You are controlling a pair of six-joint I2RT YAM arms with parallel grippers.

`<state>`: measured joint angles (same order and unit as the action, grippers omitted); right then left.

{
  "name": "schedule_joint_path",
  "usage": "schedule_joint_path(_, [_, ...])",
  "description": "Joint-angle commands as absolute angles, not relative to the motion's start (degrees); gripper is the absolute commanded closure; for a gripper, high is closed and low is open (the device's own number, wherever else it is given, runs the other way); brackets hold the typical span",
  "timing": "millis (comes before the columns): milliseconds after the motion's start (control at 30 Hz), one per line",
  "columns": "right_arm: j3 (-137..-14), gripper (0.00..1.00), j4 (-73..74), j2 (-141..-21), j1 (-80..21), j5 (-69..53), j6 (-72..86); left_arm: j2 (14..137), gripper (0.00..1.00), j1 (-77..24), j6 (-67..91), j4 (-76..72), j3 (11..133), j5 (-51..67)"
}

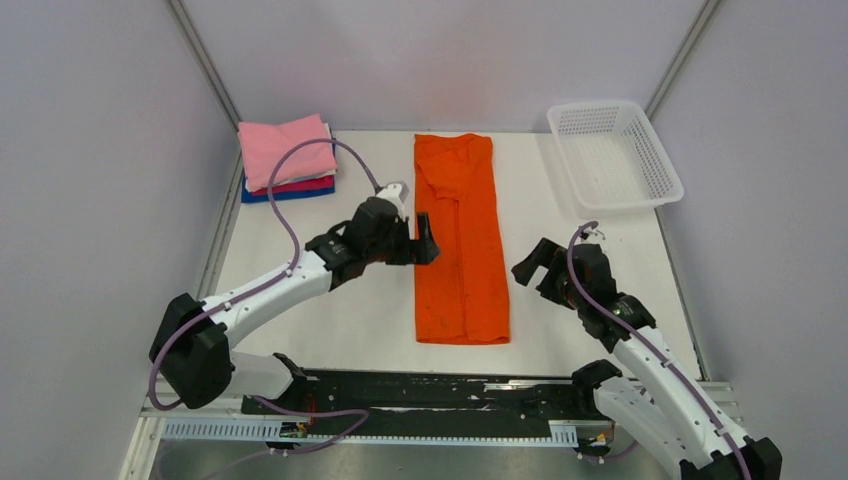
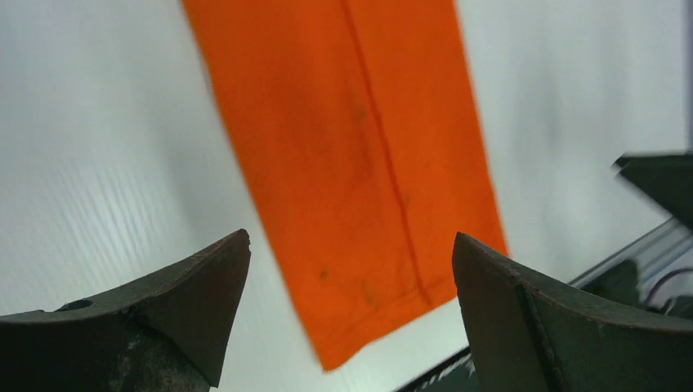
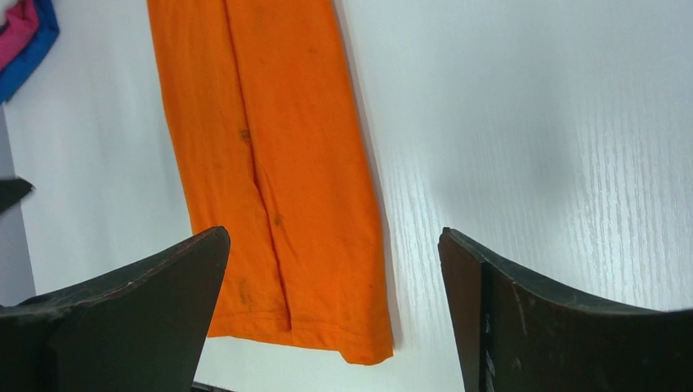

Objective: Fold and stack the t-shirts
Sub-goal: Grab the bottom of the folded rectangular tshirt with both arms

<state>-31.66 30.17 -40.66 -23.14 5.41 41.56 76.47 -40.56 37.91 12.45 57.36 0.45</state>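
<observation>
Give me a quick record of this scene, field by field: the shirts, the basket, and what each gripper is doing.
orange t-shirt: folded into a long strip, lying flat in the middle of the table
folded stack: far left corner; pink on top, then white, magenta, blue
basket: white mesh, far right corner
left gripper: open, by the strip's left edge, holding nothing
right gripper: open, right of the strip, holding nothing

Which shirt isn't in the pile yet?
The orange t-shirt. It lies alone in the middle of the table, folded into a long strip, while the pink one tops the stack of folded shirts in the far left corner.
</observation>
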Motion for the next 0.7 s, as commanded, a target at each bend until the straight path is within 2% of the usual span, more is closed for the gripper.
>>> schedule_joint_path(0, [-30.9, 0.0, 31.9, -43.9, -21.5, 1.7, 41.0, 68.7, 0.0, -46.5, 41.0, 23.4, 51.2, -6.7])
schedule_joint_path(133, [-30.8, 0.0, 31.9, -47.9, -20.9, -2.7, 41.2, 66.1, 0.0, -50.0, 43.4, 24.4, 44.8, -5.1])
schedule_joint_path(433, [-27.9, 0.01, 32.0, -48.7, -20.6, -5.1, 43.9, 72.1, 0.03, -52.3, 47.4, 18.1, 38.1, 2.3])
schedule_joint_path(633, [-25.4, 0.05, 32.0, -46.2, -20.6, -6.2, 46.7, 77.9, 0.17, -52.5, 46.9, 16.1, 38.8, 5.3])
schedule_joint_path(667, [-25.0, 0.06, 31.9, -46.0, -20.6, -6.2, 47.1, 79.0, 0.23, -52.7, 46.6, 16.2, 39.2, 5.7])
